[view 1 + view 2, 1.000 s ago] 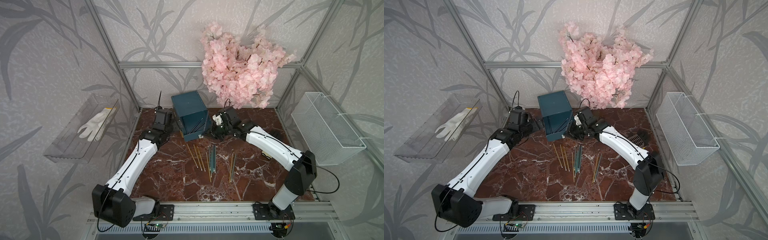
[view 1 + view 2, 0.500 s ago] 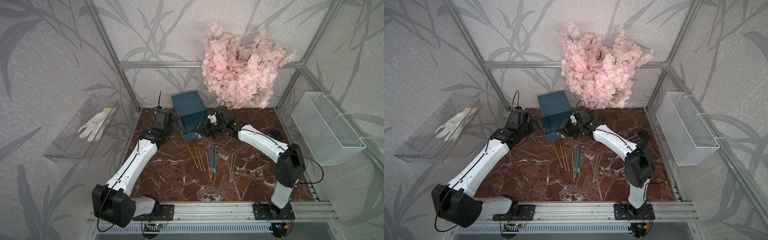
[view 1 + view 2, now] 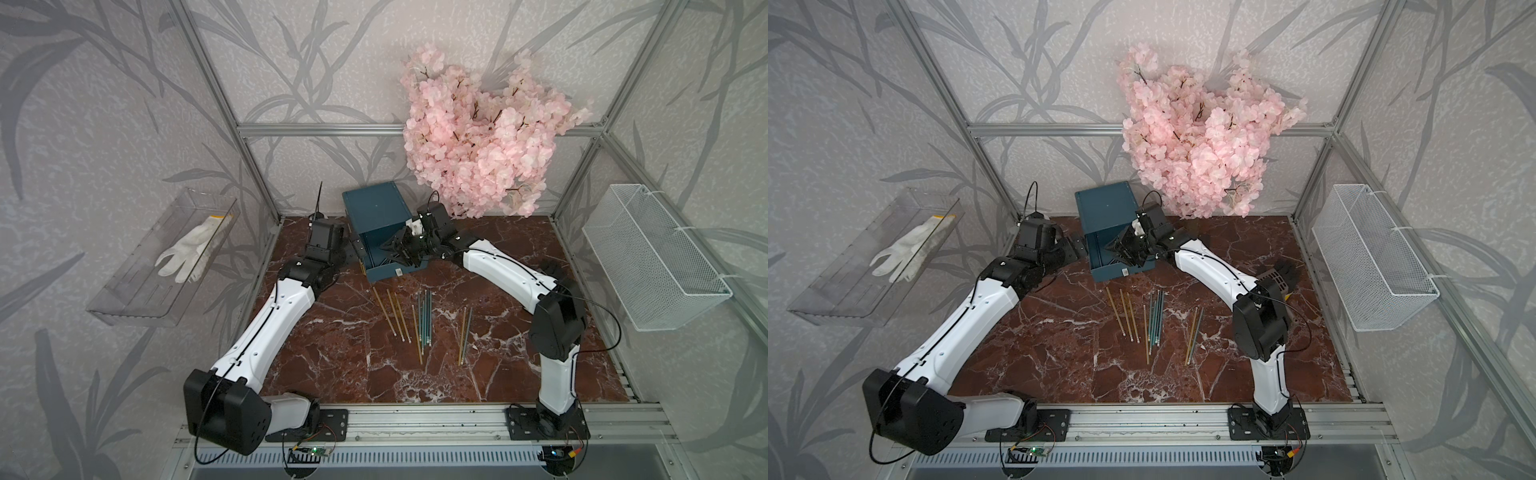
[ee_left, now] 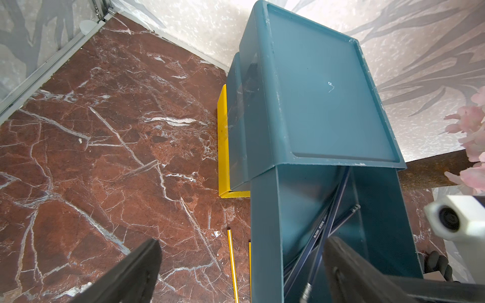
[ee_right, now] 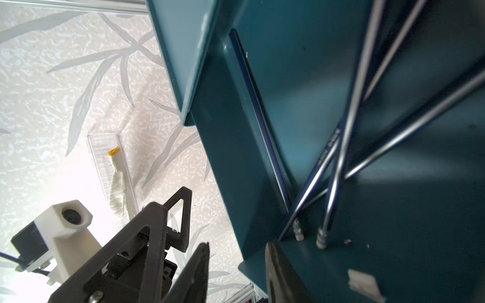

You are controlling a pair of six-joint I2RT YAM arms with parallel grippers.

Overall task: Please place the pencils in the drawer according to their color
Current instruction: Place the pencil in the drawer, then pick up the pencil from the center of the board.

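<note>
A: Anything readable here?
B: Only pale print along one dark pencil in the open drawer. It seems to begin "No."; the rest is too small.
A: And the right wrist view?
B: Similar print, blurred.

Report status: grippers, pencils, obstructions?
Left gripper open, empty, by the chest. Right gripper open, empty, at the pulled-out teal drawer. Navy pencils inside it; yellow pencils and teal pencils lie on the marble table. Nothing seen blocking the drawer.

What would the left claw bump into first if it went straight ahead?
Probably the near side wall of the pulled-out teal drawer, just ahead of the open left gripper; depth is unclear.
</note>
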